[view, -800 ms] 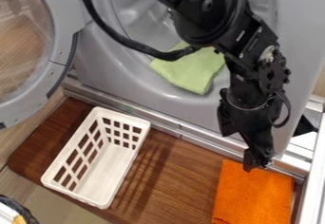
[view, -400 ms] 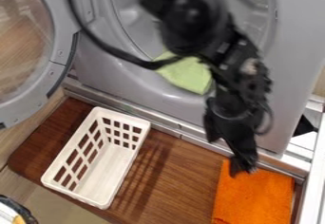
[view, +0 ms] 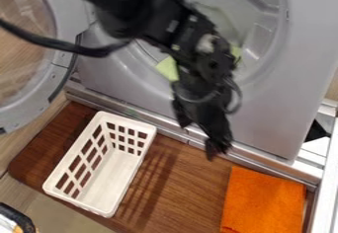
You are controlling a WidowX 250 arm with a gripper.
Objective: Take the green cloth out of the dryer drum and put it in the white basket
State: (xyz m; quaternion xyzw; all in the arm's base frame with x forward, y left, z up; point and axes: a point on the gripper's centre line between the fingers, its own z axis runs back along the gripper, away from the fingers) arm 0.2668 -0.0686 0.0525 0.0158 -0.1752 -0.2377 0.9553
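- Apparently, the black gripper (view: pixel 216 150) hung above the wooden surface (view: pixel 172 192), near the metal rail (view: pixel 188 132); whether it was clenched or released, I could not tell
- To one side stood the white basket (view: pixel 112 175), to the other lay the orange cloth (view: pixel 264 202); behind the arm, the green cloth (view: pixel 167 69) was partly hidden
- Good handling called for a steady pass, high enough to clear rail and basket rim
- Any cloth was best pinched at a raised fold, gently

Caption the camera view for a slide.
Black gripper above a wooden surface, between a white basket and a folded orange cloth.
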